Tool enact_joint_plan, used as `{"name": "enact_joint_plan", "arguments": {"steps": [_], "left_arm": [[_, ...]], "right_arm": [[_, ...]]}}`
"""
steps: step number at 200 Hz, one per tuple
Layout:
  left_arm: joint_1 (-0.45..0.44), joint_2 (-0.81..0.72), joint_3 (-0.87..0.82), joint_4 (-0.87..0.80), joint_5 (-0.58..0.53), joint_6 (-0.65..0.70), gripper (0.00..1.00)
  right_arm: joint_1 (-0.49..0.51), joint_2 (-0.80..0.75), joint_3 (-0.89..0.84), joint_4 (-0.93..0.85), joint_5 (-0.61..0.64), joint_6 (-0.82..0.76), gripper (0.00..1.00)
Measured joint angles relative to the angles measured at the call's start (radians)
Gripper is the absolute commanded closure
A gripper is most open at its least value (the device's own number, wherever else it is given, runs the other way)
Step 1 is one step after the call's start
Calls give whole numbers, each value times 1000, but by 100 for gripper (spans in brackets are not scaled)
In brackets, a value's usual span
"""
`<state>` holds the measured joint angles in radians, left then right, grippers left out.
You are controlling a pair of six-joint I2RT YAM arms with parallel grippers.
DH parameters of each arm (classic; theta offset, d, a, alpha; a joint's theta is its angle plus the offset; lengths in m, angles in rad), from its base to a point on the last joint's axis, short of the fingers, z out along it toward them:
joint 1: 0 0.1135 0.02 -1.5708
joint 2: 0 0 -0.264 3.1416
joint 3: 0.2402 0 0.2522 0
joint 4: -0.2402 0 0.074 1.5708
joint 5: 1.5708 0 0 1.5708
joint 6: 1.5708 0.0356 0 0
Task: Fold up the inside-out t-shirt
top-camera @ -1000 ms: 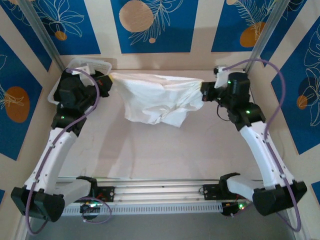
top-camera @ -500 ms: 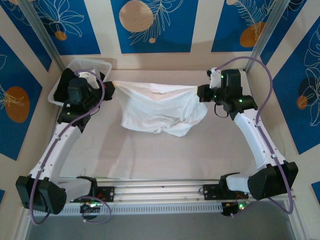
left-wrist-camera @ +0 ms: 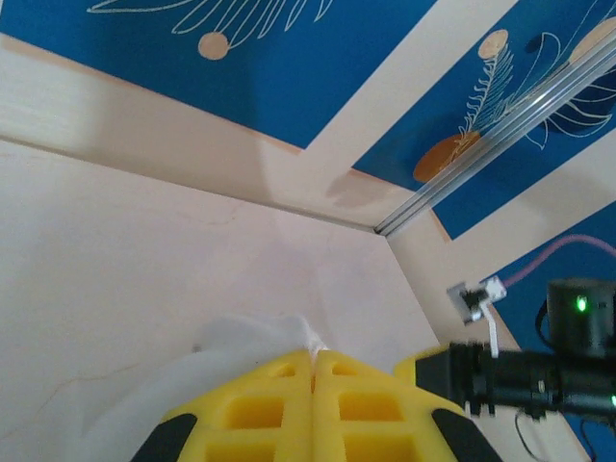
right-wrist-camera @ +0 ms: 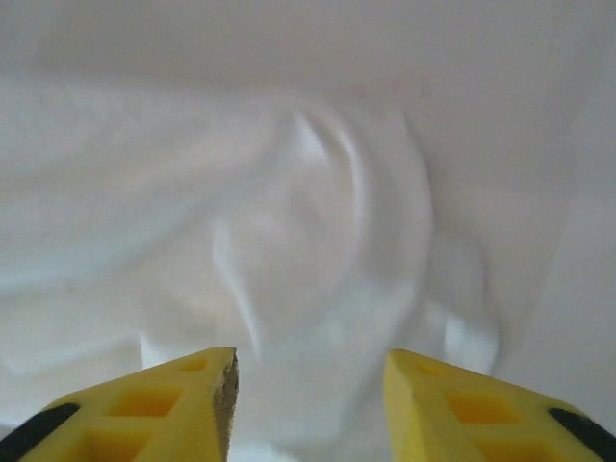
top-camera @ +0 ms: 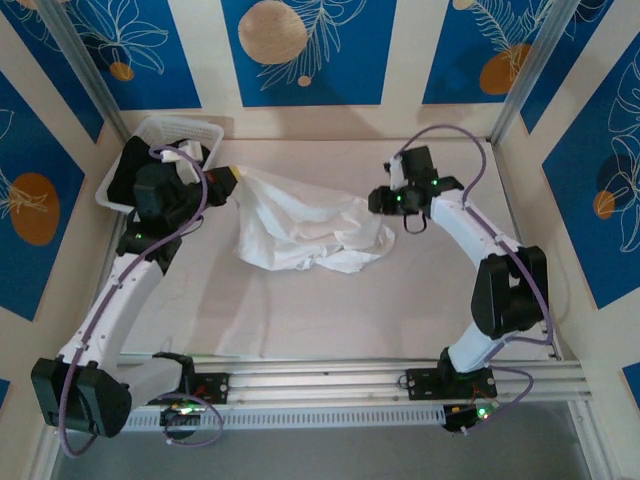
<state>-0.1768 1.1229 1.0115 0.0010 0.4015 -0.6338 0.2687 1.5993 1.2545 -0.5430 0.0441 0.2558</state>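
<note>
Pale beige table (top-camera: 330,310) is sitting inside a booth of blue wall panels (top-camera: 310,60) painted with white leaves and orange discs. On the far half of that table, the inside-out t-shirt (top-camera: 305,230), plain white and thin, is lying in a crumpled, bunched strip. Its long axis is running left to right, slanting from the far left toward the near right. Its left end is lifting off the surface to a point, while the rest is resting in loose folds.

The left gripper (top-camera: 230,182) is pinching that raised left end. In the left wrist view its yellow fingers (left-wrist-camera: 255,409) are pressing tightly together, with white cloth bulging out beside their tips. The left arm (top-camera: 120,290) is stretching from its base at the near left along the table's left side, with the gripper pointing right, toward the shirt.

The right gripper (top-camera: 378,202) is hovering at the shirt's far right end, just beside the cloth; from above, contact cannot be judged. In the right wrist view its two yellow fingers are standing apart with nothing between them, and blurred white folds are lying just beyond. The right arm (top-camera: 500,270) is rising from the near right, bending at a sharp elbow and reaching back and left.

Behind the left gripper, a white plastic basket (top-camera: 175,125) is standing in the far left corner.
</note>
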Motion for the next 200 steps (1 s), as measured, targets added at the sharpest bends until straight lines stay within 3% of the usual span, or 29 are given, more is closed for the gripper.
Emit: {"name": "enact_joint_plan", "arguments": {"steps": [46, 98, 109, 131, 147, 175, 200], "left_arm": [[0, 27, -12, 22, 19, -11, 100], [0, 40, -12, 40, 29, -15, 100], [0, 40, -12, 41, 29, -15, 100], [0, 39, -12, 39, 28, -14, 100], [0, 35, -8, 25, 19, -6, 100], [0, 30, 25, -12, -19, 15, 100], [10, 31, 101, -56, -59, 25, 100]], "right_arm": [[126, -169, -274, 71, 5, 80, 44], [251, 77, -247, 168, 13, 134, 43], [266, 136, -208, 170, 29, 132, 50], [270, 204, -145, 167, 76, 117, 82], [269, 200, -140, 151, 129, 108, 96], [236, 82, -165, 116, 189, 72, 100], [135, -124, -159, 85, 203, 44, 100]]}}
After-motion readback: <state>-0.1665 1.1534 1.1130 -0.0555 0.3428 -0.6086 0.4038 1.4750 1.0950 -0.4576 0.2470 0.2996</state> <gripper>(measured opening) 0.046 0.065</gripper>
